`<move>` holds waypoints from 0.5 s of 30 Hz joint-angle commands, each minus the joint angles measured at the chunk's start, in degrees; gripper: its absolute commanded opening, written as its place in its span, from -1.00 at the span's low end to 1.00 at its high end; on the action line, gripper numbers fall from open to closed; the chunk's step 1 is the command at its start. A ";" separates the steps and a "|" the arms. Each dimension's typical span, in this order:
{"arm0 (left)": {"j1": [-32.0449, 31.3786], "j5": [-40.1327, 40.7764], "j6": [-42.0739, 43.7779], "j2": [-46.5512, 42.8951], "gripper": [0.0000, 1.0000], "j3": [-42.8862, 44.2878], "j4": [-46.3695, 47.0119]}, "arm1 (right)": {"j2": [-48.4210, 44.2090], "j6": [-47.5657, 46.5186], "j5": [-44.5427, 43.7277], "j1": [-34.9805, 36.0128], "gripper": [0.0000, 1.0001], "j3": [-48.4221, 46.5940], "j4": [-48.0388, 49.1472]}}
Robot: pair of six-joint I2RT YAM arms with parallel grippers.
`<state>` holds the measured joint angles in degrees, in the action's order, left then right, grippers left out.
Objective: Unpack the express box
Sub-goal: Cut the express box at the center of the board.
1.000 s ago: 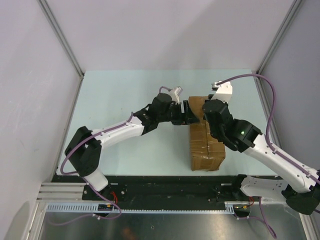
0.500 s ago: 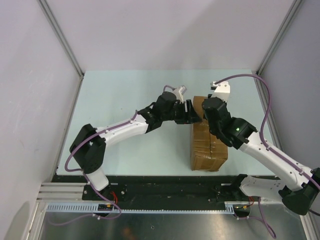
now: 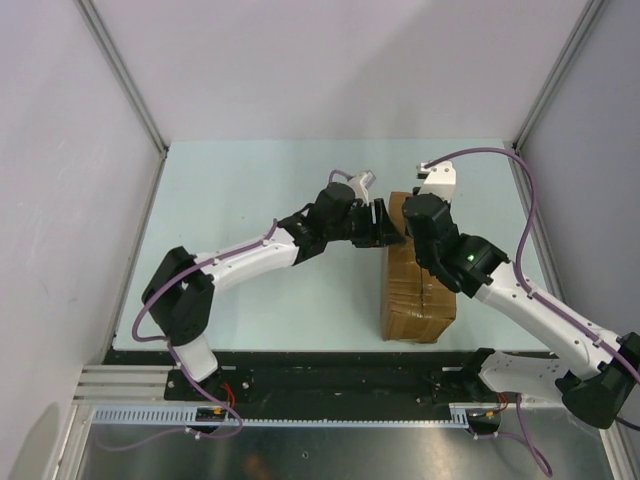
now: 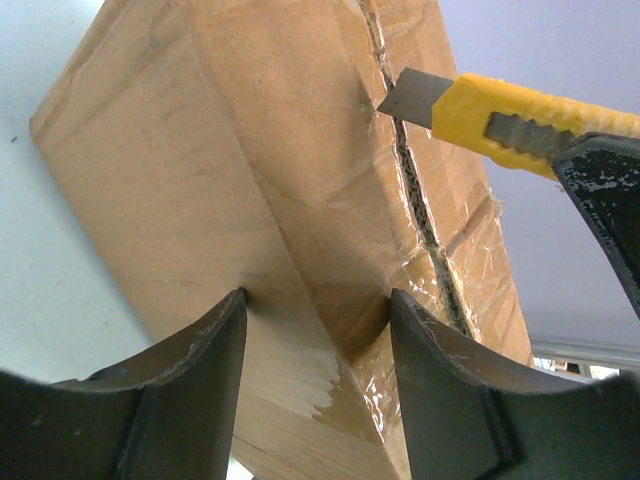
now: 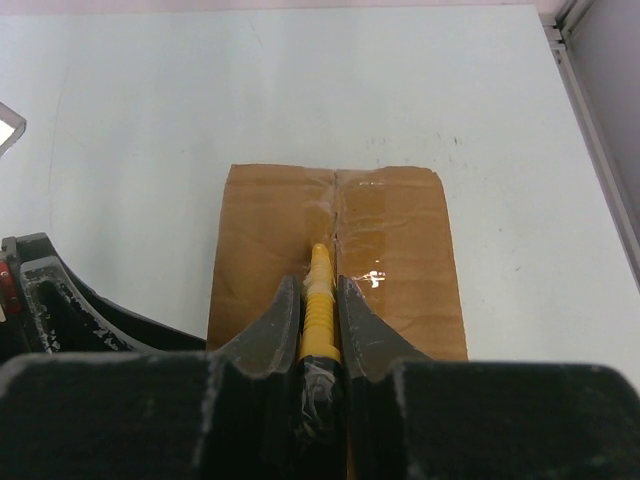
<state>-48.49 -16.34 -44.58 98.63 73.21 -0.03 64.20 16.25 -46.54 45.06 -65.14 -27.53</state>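
Right end effector (image 5: 319,300) grips knife (image 5: 319,300) over unmarked box (image 5: 400,240).

A pale green table (image 3: 240,290) is carrying one brown cardboard box (image 3: 415,300), which is lying flat near its right side, taped seam facing up.

Robot test cell in a lab

Plain pale partition walls (image 3: 300,70) on slim grey aluminium posts (image 3: 120,70) are enclosing a bare pale-green tabletop (image 3: 240,190), while a perforated metal mounting rail (image 3: 300,420) is running along the near edge and purple cables (image 3: 520,200) are looping over two white-and-black robot arms (image 3: 250,260).
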 commanded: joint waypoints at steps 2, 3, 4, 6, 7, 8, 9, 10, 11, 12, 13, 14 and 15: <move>-1.26 1.40 2.30 4.11 0.04 -1.14 -9.99 | -0.48 -1.04 -3.38 -0.15 -1.00 0.37 2.57; -1.26 1.57 2.30 4.11 0.04 -1.05 -9.90 | -0.48 -0.96 -3.81 -0.06 -1.00 0.46 2.57; -1.26 1.49 2.21 4.11 0.04 -1.14 -9.99 | -0.57 -1.13 -4.08 -0.23 -1.00 0.54 2.74; -1.26 1.57 2.21 4.20 0.04 -0.97 -10.16 | -1.01 -1.66 -4.17 -0.23 -1.00 0.81 3.44; -1.26 1.49 2.13 4.29 0.04 -0.96 -10.16 | -1.01 -1.92 -4.17 -0.23 -1.00 0.81 3.62; -1.26 1.48 2.13 4.46 0.04 -0.96 -10.34 | -1.10 -2.10 -4.26 -0.32 -1.00 0.81 3.62; -1.26 1.66 2.13 4.47 0.03 -0.96 -10.34 | -1.19 -1.93 -4.52 -0.23 -1.00 0.81 3.80; -1.26 1.66 2.13 4.47 0.03 -0.79 -10.51 | -1.27 -2.01 -4.69 -0.23 -1.00 0.81 3.80; -1.26 1.66 2.13 4.73 0.03 -0.70 -10.51 | -1.28 -2.10 -4.70 -0.32 -1.00 0.81 3.97; -1.26 1.57 2.04 4.90 0.03 -0.61 -10.60 | -1.36 -1.93 -4.87 -0.41 -1.00 0.81 4.06; -1.26 1.57 2.04 4.91 0.02 -0.44 -10.69 | -1.36 -2.10 -4.78 -0.41 -1.00 0.81 4.24; -1.26 1.40 2.04 4.99 0.02 -0.35 -10.78 | -1.28 -2.36 -4.78 -0.50 -1.00 0.81 4.32; -1.26 1.48 2.04 5.17 0.03 -0.26 -10.86 | -1.19 -2.28 -4.70 -0.76 -1.00 0.81 4.24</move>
<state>-48.60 -16.47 -44.99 99.48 74.15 -0.16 64.16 14.57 -49.08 44.86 -64.51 -25.76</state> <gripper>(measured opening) 0.578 0.151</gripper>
